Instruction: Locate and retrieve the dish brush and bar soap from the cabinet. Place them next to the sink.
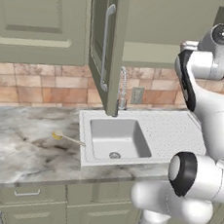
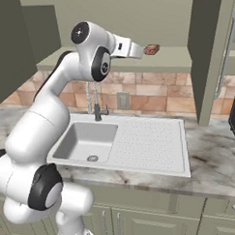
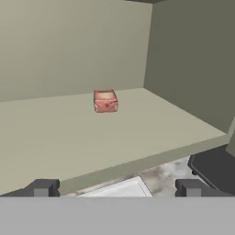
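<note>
Nearest, in the hand view, the gripper (image 3: 117, 189) is showing as two small dark fingertips (image 3: 42, 188) rising at the bottom edge, standing wide apart and gripping nothing; their lower parts are being cut off by the frame. Between them a white corner of the sink (image 3: 120, 188) is peeking out from below the front lip of the shelf (image 3: 69, 137), along with a patch of marbled counter (image 3: 165, 176); a dark object at the lower right is cut off and cannot be made out. Farther in, the bar soap (image 3: 105, 101) is sitting on the plain olive shelf of the cabinet (image 3: 193, 59), well apart from the fingertips and clear of the back and side walls. It is looking like a small reddish-pink block with a paler upper face. In the right base view the hand is reaching toward the soap (image 2: 152, 49) at the open cabinet (image 2: 208, 52), but the fingers themselves are too small to make out there. In the left base view the open cabinet door (image 1: 107, 45) with its long silver handle (image 1: 106, 47) is hiding the left part of the shelf. Lower down, the dish brush (image 1: 68, 138) is lying on the counter (image 1: 22, 143) just left of the sink (image 1: 145, 137), a thin pale stick with a small yellow head.
</note>
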